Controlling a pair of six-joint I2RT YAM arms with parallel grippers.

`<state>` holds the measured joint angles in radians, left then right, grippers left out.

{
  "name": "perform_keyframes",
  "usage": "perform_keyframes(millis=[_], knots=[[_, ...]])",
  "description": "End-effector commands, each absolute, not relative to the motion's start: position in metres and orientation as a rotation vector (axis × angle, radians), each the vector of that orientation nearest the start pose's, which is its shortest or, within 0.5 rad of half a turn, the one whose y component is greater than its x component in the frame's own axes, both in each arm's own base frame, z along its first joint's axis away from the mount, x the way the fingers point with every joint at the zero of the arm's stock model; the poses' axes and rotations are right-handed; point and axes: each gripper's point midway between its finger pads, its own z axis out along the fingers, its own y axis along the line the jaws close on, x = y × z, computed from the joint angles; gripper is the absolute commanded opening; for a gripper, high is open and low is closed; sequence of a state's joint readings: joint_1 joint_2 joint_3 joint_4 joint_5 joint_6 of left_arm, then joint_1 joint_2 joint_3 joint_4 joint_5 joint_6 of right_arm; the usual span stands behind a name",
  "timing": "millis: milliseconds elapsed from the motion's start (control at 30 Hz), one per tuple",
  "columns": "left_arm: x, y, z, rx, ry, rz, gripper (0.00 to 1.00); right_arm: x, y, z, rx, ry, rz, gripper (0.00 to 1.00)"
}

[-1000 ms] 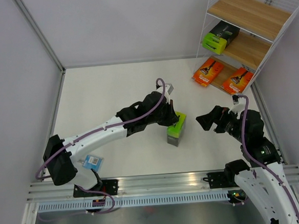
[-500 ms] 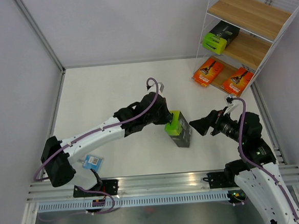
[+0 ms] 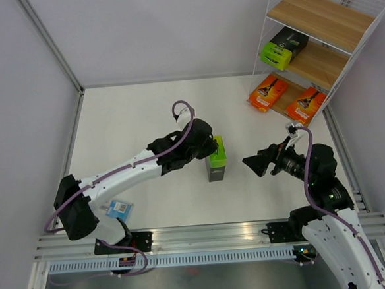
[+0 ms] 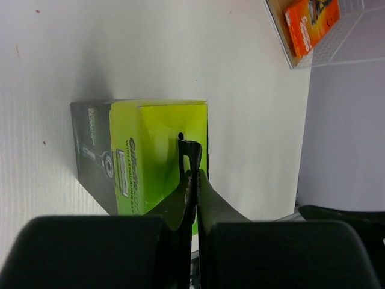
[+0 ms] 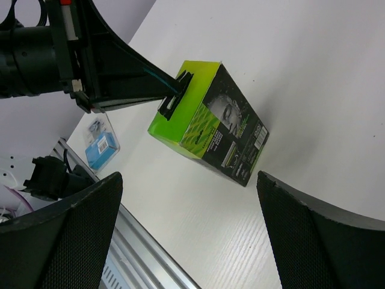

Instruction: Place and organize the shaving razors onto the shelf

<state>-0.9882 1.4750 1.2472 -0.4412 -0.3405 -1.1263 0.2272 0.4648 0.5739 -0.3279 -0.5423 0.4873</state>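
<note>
My work surface is a white table [image 3: 131,116] with walls at the sides and the far edge. One black box [image 3: 215,163] sits at its centre, its lime-green end on the 12 o'clock side. One clear blister [image 3: 120,206] with a blue card lies flat at 8 o'clock, close to my near edge. The shelf [image 3: 319,18] stands in the 2 o'clock corner.

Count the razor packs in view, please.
5. Two orange cards lie on the shelf's lowest board, and a green box on its middle board. A second green box sits on the table at the left gripper. A blue blister lies by the left arm.
</note>
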Motion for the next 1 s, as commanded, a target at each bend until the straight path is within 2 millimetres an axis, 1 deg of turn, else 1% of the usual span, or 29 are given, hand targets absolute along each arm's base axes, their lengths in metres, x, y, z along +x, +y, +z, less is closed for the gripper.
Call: perform_keyframes(millis=[0,33,67,100,133,200,333,400,467,500,533,600,633,667,700,733,767,800,867,900,933,967], knots=[[0.270,-0.352,0.219,-0.592,2.252,-0.765,0.02,0.193,0.158,0.242,-0.258,1.775,0.974,0.98],[0.267,-0.342,0.210,-0.615,2.284,-0.685,0.02,0.192,0.159,0.238,-0.262,1.772,0.988,0.98],[0.268,-0.344,0.217,-0.643,2.276,-0.678,0.02,0.194,0.160,0.243,-0.261,1.739,0.992,0.98],[0.270,-0.338,0.216,-0.703,2.263,-0.644,0.02,0.194,0.161,0.244,-0.263,1.724,1.000,0.98],[0.268,-0.333,0.207,-0.726,2.284,-0.587,0.02,0.194,0.161,0.248,-0.279,1.696,0.996,0.98],[0.270,-0.332,0.212,-0.790,2.263,-0.594,0.02,0.196,0.159,0.252,-0.285,1.677,0.966,0.98],[0.271,-0.329,0.218,-0.865,2.234,-0.617,0.02,0.201,0.157,0.251,-0.279,1.672,0.941,0.98],[0.272,-0.324,0.219,-0.919,2.212,-0.607,0.02,0.201,0.159,0.251,-0.292,1.671,0.946,0.98],[0.271,-0.318,0.215,-0.972,2.196,-0.585,0.02,0.202,0.161,0.249,-0.306,1.672,0.951,0.98],[0.272,-0.318,0.216,-0.995,2.185,-0.594,0.02,0.203,0.163,0.246,-0.307,1.685,0.960,0.98],[0.274,-0.319,0.219,-0.995,2.178,-0.598,0.02,0.203,0.165,0.242,-0.313,1.695,0.963,0.98],[0.275,-0.319,0.218,-0.982,2.184,-0.573,0.02,0.207,0.166,0.238,-0.300,1.704,0.957,0.98],[0.275,-0.319,0.219,-0.986,2.184,-0.567,0.02,0.208,0.168,0.238,-0.306,1.688,0.961,0.98],[0.277,-0.320,0.225,-0.993,2.173,-0.575,0.02,0.207,0.171,0.239,-0.317,1.680,0.968,0.98],[0.276,-0.317,0.222,-0.993,2.180,-0.542,0.02,0.210,0.172,0.236,-0.312,1.689,0.962,0.98],[0.277,-0.316,0.223,-0.999,2.177,-0.535,0.02,0.216,0.172,0.241,-0.306,1.661,0.939,0.98],[0.279,-0.315,0.229,-1.012,2.155,-0.536,0.02,0.217,0.175,0.241,-0.321,1.661,0.938,0.98],[0.279,-0.312,0.228,-1.018,2.153,-0.514,0.02,0.220,0.178,0.237,-0.321,1.676,0.941,0.98],[0.283,-0.310,0.233,-1.014,2.126,-0.509,0.02,0.227,0.178,0.242,-0.311,1.645,0.912,0.98],[0.285,-0.311,0.232,-1.007,2.125,-0.499,0.02,0.232,0.180,0.239,-0.313,1.650,0.895,0.98],[0.288,-0.310,0.235,-1.006,2.113,-0.498,0.02,0.237,0.180,0.242,-0.304,1.636,0.864,0.98],[0.289,-0.310,0.235,-1.007,2.112,-0.493,0.02,0.242,0.184,0.235,-0.324,1.659,0.848,0.98]])
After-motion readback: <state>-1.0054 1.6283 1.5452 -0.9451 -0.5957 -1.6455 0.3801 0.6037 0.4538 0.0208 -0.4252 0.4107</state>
